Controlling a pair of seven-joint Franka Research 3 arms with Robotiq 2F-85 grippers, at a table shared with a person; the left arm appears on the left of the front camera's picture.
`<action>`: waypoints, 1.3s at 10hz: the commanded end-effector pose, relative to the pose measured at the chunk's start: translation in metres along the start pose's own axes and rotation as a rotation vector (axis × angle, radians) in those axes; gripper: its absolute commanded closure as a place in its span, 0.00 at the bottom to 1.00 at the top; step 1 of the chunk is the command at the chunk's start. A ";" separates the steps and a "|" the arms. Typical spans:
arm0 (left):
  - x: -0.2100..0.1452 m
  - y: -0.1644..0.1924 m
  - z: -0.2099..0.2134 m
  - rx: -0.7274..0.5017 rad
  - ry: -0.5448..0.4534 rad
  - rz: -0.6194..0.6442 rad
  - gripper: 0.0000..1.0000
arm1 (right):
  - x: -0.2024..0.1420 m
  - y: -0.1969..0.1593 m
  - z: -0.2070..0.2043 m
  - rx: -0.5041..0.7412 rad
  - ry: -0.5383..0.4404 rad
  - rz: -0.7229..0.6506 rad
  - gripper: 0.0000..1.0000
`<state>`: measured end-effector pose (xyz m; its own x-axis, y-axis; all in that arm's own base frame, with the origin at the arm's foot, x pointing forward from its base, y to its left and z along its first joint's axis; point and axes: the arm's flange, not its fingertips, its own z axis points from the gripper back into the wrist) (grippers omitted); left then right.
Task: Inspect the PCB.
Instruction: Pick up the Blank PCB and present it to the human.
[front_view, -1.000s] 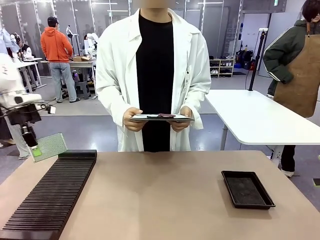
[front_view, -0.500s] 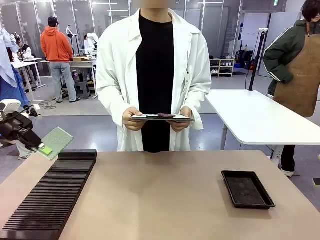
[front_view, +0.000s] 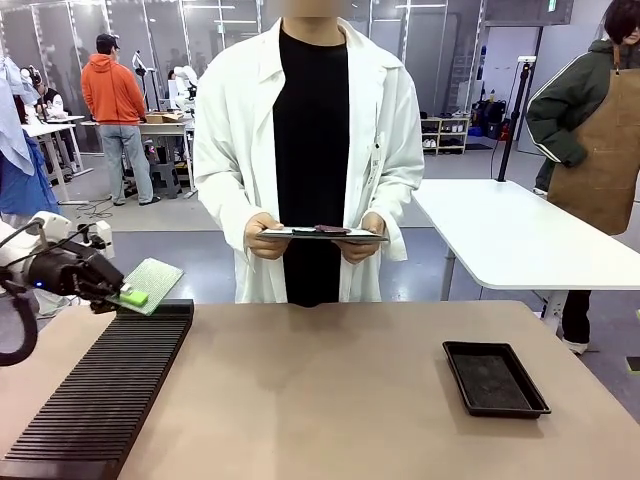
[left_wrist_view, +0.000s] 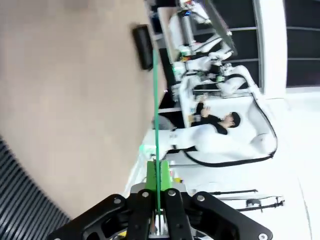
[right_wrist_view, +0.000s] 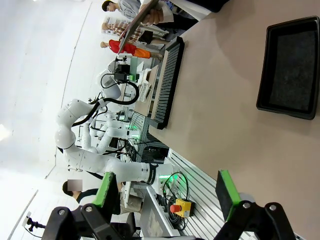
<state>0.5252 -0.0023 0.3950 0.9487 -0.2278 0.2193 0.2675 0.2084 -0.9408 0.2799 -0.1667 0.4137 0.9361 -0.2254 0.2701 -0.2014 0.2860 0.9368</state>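
At the left edge of the front view, the left gripper (front_view: 132, 297) is clamped tight on one corner of the PCB (front_view: 155, 280). The PCB is a thin green board with a fine dotted face, held tilted in the air near the far end of the black rack (front_view: 100, 400). In the left wrist view it is edge-on, a thin green line rising from the closed jaws at bottom centre. The right gripper (right_wrist_view: 166, 192) is spread wide with nothing between its fingers; the tray (right_wrist_view: 292, 70) lies at upper right.
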 end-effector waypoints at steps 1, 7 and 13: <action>0.023 0.004 -0.006 -0.125 -0.051 0.044 1.00 | 0.000 0.001 0.001 0.012 -0.009 0.011 0.00; 0.052 0.033 -0.031 -0.217 -0.160 0.058 1.00 | 0.000 0.001 0.001 0.012 -0.009 0.011 0.00; 0.043 0.040 -0.025 -0.212 -0.156 0.057 1.00 | 0.000 0.001 0.001 0.012 -0.009 0.011 0.00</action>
<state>0.5746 -0.0274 0.3593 0.9808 -0.0555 0.1868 0.1880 0.0159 -0.9820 0.2796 -0.1671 0.4138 0.9357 -0.2266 0.2702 -0.2012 0.2863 0.9368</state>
